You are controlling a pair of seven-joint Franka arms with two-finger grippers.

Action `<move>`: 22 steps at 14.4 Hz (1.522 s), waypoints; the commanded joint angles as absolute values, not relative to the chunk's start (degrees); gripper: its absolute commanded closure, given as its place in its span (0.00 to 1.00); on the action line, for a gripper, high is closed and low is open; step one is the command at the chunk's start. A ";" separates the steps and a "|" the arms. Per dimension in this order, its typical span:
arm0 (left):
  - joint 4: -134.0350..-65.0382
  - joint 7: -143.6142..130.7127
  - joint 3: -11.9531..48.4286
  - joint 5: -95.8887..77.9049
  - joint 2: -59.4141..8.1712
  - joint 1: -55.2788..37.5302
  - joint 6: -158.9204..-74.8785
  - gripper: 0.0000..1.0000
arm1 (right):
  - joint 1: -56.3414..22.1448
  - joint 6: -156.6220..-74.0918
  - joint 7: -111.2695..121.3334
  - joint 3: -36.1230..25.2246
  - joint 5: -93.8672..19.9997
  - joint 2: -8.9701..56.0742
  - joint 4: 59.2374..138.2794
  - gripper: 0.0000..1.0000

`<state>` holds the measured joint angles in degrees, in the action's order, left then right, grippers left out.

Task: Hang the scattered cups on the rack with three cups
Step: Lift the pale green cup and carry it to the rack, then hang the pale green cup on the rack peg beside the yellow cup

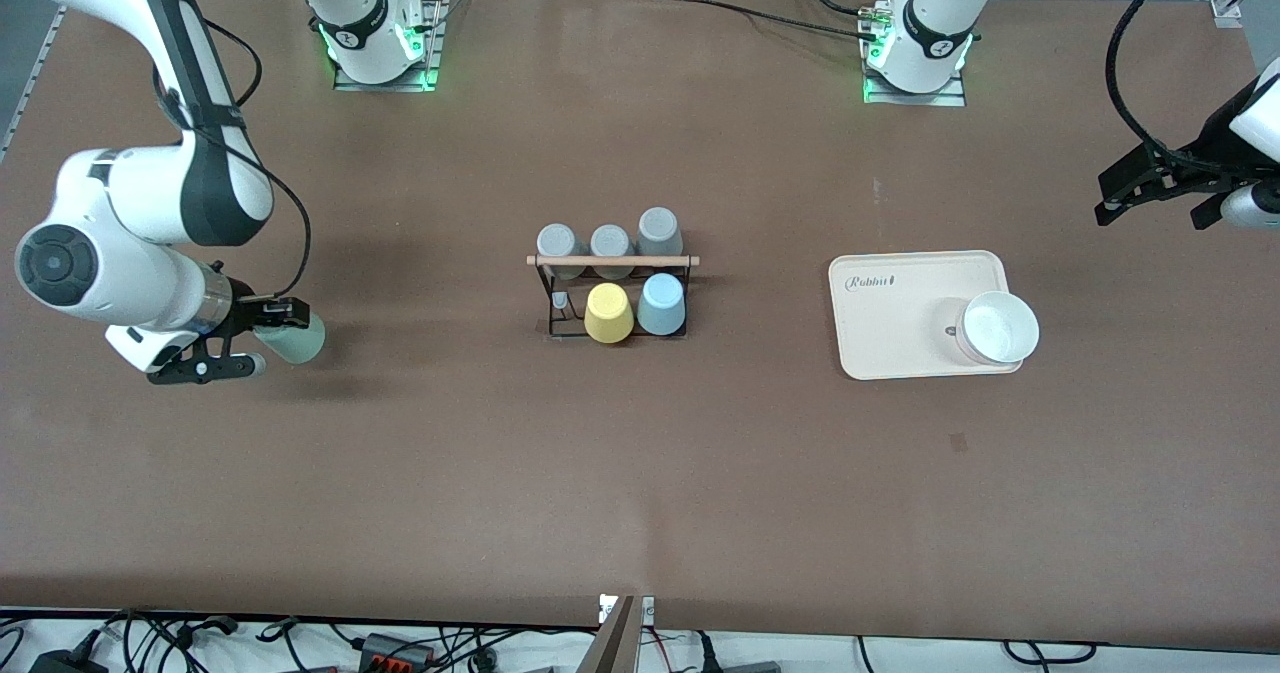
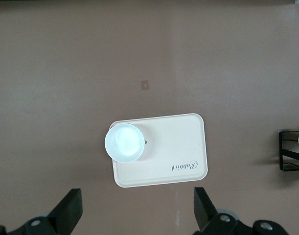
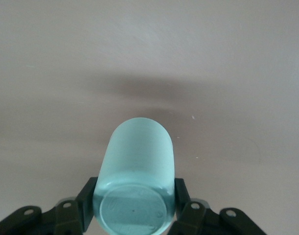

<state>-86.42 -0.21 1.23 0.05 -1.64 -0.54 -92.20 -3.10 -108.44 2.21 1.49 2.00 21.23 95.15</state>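
Right gripper point(image 1: 262, 338) clamps the mint green cup point(image 1: 296, 339) sideways above the worktop point(image 1: 640, 473), ready for the rack point(image 1: 612, 293); left gripper point(image 2: 137, 210) waits open over the tray point(image 2: 178, 156)

The brown matte table point(image 1: 640, 473) carries a black wire-frame cup rack point(image 1: 612, 298) and a cream rectangular tray point(image 1: 900, 318).

Your right gripper point(image 1: 262, 338) clamps the mint cup point(image 1: 295, 339) above the table point(image 1: 640, 473); the light blue cup point(image 1: 661, 305) sits on the rack point(image 1: 612, 283); your left gripper point(image 1: 1150, 193) waits open.
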 commanded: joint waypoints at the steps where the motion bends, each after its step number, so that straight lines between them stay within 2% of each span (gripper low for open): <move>1: -84.64 -0.79 0.88 -0.70 -1.84 -1.14 -90.45 0.00 | -8.77 -102.05 -2.70 1.41 1.41 23.20 85.89 0.73; 7: -83.85 -0.62 0.79 -0.26 -2.20 -1.23 -90.35 0.00 | -20.29 -102.82 -23.61 1.41 -2.98 24.17 84.38 0.73; 12: -82.71 -0.53 1.05 -0.53 -2.20 -1.50 -90.18 0.00 | -27.15 -104.15 -33.56 1.41 -4.57 30.13 76.66 0.73; 17: -82.71 -0.44 1.05 -0.44 -2.37 -1.49 -90.26 0.00 | -31.11 -106.00 -39.28 1.41 -4.66 33.40 74.36 0.73; 22: -82.71 -0.70 1.05 -0.27 -2.55 -1.41 -90.26 0.00 | -31.55 -105.38 -39.37 1.41 -5.79 34.36 74.44 0.73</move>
